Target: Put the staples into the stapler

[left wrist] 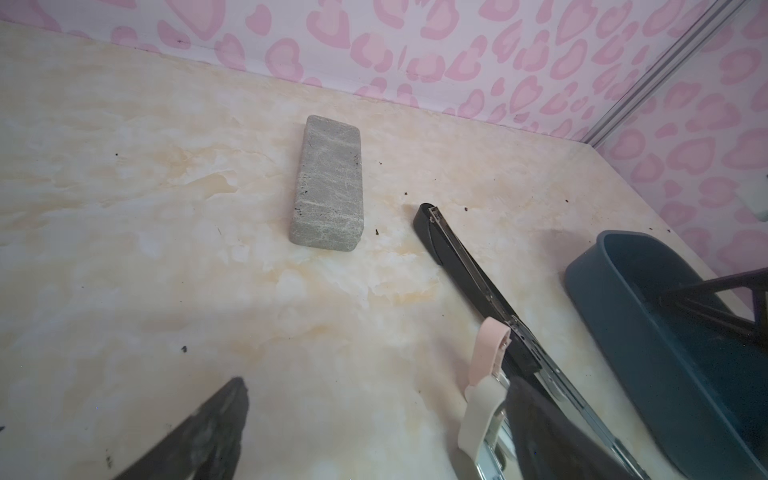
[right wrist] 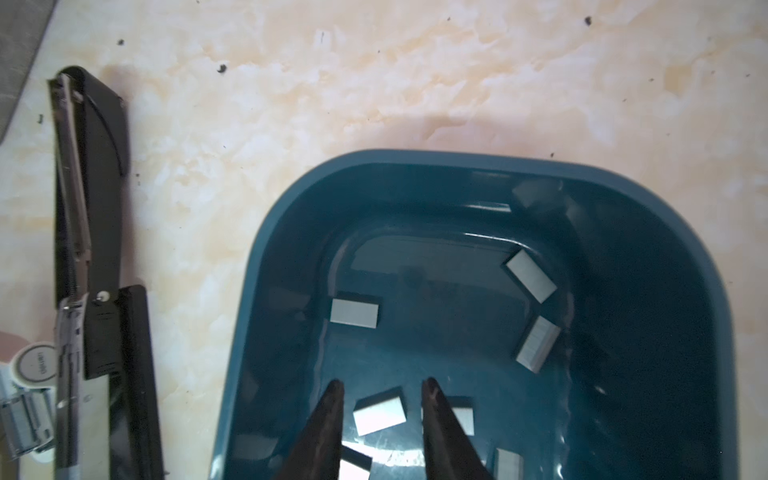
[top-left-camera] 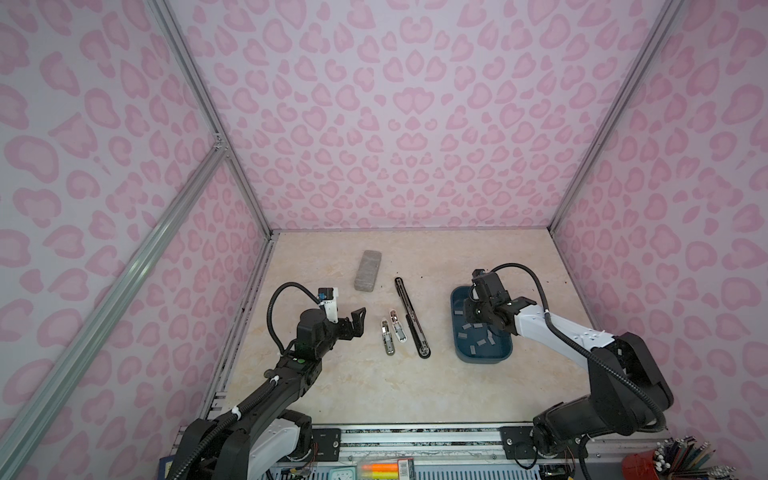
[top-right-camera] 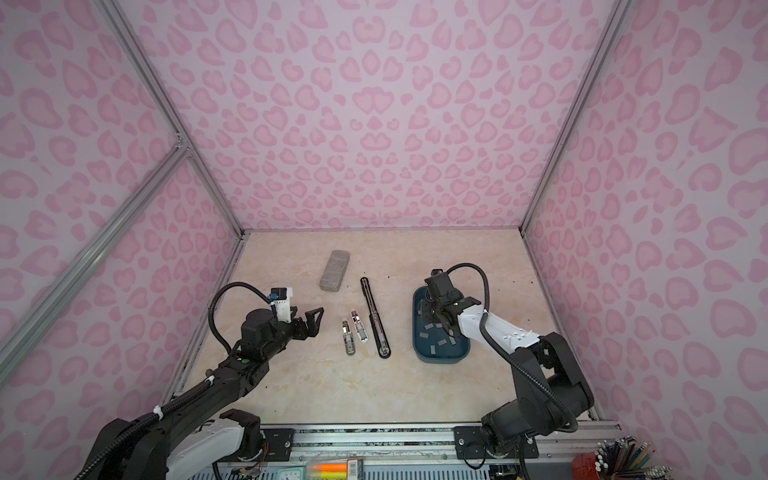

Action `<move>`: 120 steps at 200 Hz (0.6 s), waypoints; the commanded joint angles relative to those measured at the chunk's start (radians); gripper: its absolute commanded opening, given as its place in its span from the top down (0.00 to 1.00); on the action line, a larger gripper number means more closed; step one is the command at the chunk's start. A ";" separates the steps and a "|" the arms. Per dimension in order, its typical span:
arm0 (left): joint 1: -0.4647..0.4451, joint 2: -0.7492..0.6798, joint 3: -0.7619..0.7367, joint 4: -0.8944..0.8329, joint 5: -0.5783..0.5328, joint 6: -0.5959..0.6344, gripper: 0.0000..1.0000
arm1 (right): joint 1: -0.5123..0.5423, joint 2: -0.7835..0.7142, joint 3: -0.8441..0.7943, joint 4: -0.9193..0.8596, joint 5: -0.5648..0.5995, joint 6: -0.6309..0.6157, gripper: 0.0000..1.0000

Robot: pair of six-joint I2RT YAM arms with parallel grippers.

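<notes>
The right gripper (right wrist: 382, 384) hangs over the blue tray (right wrist: 415, 160), jaws slightly apart astride 1 loose staple strip (right wrist: 379, 415), while the left gripper (top-left-camera: 353, 323) gapes wide near the black stapler (top-left-camera: 411, 318).

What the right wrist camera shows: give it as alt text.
The right gripper hangs open in a dark blue tray, its fingers either side of one grey staple strip; more staple strips lie scattered. An opened black stapler lies beside the tray.

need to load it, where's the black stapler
In both top views the stapler lies open mid-table, small staplers to its left, blue tray to its right.
</notes>
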 commanded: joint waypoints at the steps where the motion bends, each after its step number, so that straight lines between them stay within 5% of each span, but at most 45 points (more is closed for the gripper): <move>1: 0.001 0.024 0.018 0.018 -0.007 0.003 0.03 | -0.014 0.029 -0.001 0.022 -0.039 0.010 0.67; 80: -0.001 0.026 0.024 0.002 -0.045 -0.009 0.02 | 0.000 -0.064 -0.086 -0.088 0.025 0.133 0.68; 120: 0.000 0.033 0.028 -0.002 -0.040 -0.008 0.02 | 0.009 -0.059 -0.131 -0.070 -0.033 0.180 0.75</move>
